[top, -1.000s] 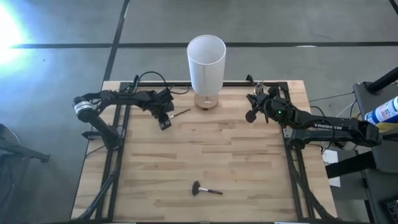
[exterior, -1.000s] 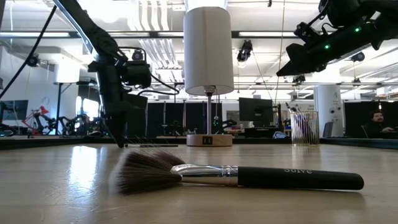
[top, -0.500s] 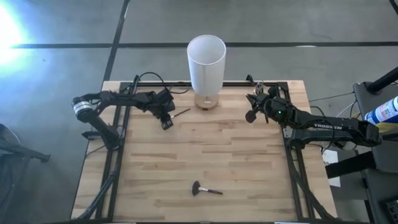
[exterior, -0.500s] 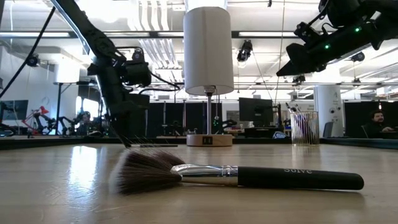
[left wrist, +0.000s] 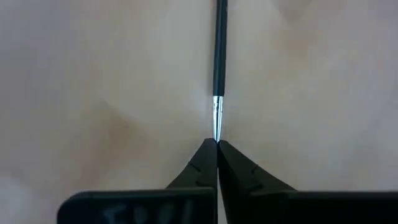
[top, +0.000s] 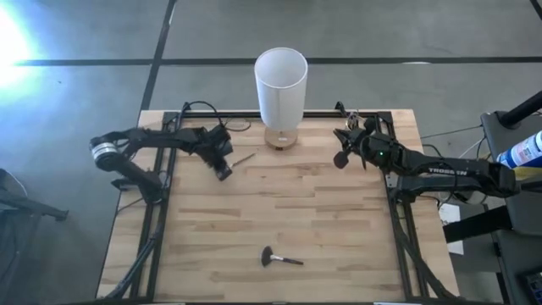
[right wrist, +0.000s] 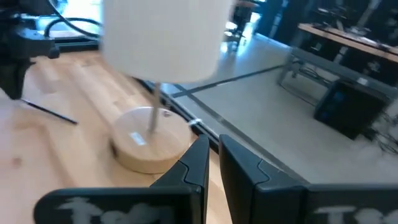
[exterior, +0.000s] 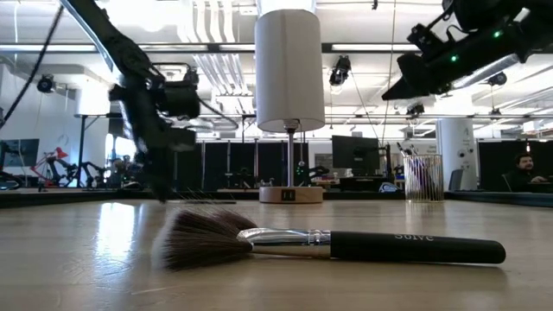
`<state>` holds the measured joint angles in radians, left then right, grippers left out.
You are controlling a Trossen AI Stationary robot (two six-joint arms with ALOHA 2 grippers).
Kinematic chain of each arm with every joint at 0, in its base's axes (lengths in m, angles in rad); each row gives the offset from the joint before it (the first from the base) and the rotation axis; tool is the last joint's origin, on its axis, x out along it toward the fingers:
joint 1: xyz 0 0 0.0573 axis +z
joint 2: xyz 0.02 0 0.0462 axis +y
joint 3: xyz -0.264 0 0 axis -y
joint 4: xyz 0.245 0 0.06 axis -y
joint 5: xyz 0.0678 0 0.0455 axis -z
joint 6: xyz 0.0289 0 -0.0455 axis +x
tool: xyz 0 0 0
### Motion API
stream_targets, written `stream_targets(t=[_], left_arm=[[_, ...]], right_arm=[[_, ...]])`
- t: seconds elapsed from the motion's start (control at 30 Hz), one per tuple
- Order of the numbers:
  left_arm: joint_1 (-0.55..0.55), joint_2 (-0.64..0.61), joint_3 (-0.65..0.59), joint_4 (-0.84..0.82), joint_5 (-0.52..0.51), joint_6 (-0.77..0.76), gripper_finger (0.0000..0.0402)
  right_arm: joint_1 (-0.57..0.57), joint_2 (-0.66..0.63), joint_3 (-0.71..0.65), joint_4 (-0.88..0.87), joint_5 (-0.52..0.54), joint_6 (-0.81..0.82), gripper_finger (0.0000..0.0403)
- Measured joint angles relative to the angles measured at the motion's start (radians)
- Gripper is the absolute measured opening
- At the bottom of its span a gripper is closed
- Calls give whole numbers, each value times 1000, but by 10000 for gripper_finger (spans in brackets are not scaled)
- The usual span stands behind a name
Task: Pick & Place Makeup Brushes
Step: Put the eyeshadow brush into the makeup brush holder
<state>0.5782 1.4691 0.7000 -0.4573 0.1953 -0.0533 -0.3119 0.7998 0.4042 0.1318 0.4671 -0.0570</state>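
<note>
Left tool (left wrist: 216, 144) is down at the surface (top: 279, 220) w/ both fingers pinched fully together; in its wrist view the tips meet right at the silver end of a thin brush (left wrist: 217, 56), which runs straight away from them. Whether the tip is actually clamped or the fingers just closed beside it — can't tell from these views. From above, the same thin brush (top: 243, 158) lies just beside the left tool (top: 222, 172), between it and the lamp base (top: 282, 137), near the far edge.

Handling, as a guess: thin brush is v. light, stiff along the handle, smooth and round so it'll roll or slip out of a tip-only pinch. Ferrule end is narrow; a hold further up the dark handle, nearer the middle, looks safer than the very end. Bristles soft — avoid crushing.

Second item: fan brush (exterior: 333, 245) w/ wide fluffy head lies flat near the front edge (top: 280, 257), well apart from both arms. Also light; take by the handle, not the head.

Right tool (right wrist: 213, 163) hovers above the far right part of the surface near the lamp, fingers nearly together w/ a narrow gap, holding nothing. Lamp shade (top: 280, 85) is tall, white — could be knocked when moving.
</note>
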Motion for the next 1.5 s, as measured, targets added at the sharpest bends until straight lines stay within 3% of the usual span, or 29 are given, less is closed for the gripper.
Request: stream_targets(t=[0.17,0.33,0.53,0.67,0.8,0.97,1.17,1.4,1.5], left_arm=[[-11,-123,17,-55,177,-186,1],[-57,-192,21,-36,280,-382,0],[-131,-179,29,106,335,-560,0],[-163,-130,40,219,378,-652,0],[-187,-77,76,251,409,-680,0],[-210,-27,128,256,422,-673,0],[-217,0,172,256,443,-653,0],[-219,13,182,255,454,-644,0],[-219,13,182,256,461,-643,0]], right_arm=[[113,24,28,-2,0,-18,34],[245,120,62,-2,-29,28,34],[344,318,151,-2,-47,91,34],[356,455,249,0,-156,85,34],[359,585,370,-31,-231,18,34],[358,725,552,-207,-234,-72,37],[358,884,753,-404,-230,-139,75],[357,995,901,-506,-99,-223,126],[356,1017,933,-515,-97,-268,136]])
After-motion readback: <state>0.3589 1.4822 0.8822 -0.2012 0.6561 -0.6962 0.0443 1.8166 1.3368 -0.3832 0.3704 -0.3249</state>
